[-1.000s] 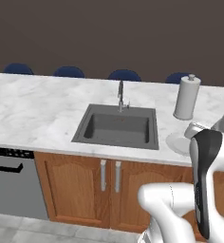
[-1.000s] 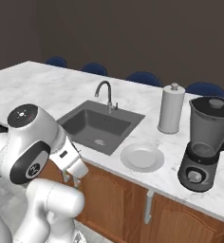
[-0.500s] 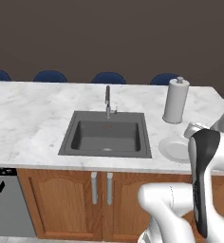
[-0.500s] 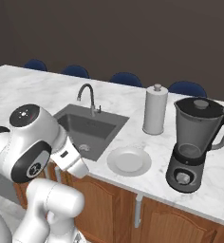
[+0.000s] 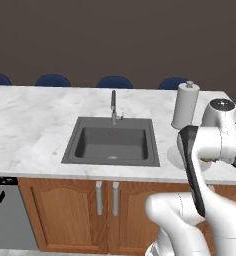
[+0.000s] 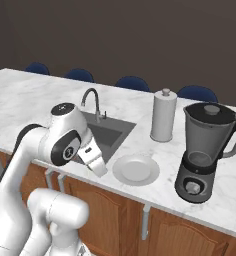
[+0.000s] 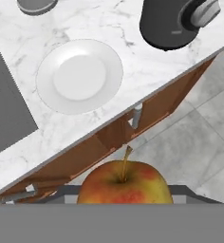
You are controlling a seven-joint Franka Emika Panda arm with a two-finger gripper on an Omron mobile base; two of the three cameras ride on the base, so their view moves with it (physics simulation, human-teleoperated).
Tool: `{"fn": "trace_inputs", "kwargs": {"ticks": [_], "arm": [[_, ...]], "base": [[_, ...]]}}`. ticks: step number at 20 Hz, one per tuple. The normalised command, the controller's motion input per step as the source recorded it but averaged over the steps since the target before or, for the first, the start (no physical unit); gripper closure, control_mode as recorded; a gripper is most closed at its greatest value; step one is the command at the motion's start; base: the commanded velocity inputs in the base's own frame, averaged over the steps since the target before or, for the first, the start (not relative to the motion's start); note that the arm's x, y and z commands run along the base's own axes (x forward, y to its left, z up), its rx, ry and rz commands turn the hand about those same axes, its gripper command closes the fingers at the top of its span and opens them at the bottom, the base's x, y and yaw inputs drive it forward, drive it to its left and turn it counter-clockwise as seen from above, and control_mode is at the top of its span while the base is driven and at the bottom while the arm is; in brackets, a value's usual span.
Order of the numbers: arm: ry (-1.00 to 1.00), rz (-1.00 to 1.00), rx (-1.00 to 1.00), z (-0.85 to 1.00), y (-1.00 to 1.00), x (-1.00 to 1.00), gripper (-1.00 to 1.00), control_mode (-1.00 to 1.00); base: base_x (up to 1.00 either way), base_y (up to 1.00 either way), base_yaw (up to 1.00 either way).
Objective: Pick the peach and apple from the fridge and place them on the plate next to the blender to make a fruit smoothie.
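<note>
Apple (image 7: 125, 182), lower half cut off

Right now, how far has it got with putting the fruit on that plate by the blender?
Partway. The plate beside the blender has no fruit on it, so nothing is delivered yet. In hand: the gripper is shut on the apple, held out over the cabinet fronts, short of the counter. Left: set the apple on the plate, then fetch the peach from the fridge.

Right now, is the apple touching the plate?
Apart. In the hand view the apple sits at the tool, out past the counter edge over cabinet and floor, while the plate lies bare on the counter.
</note>
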Motion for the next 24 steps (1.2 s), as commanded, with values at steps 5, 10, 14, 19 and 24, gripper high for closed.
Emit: {"fn": "trace_inputs", "kwargs": {"ticks": [5,10,14,19,24], "arm": [[0.01,0.00,0.09,-0.76,-0.29,0.64,1.00,-1.00],[0.00,0.04,0.08,-0.60,-0.28,0.69,1.00,-1.00],[0.00,0.01,0.01,-0.15,-0.34,0.51,1.00,-1.00],[0.05,0.00,-0.02,-0.16,-0.03,0.45,1.00,-1.00],[0.05,0.00,0.00,-0.10,-0.01,0.34,1.00,-1.00]], "base": [[0.00,0.00,0.00],[0.00,0.00,0.00],[0.00,0.00,0.00],[0.00,0.00,0.00],[0.00,0.00,0.00]]}}
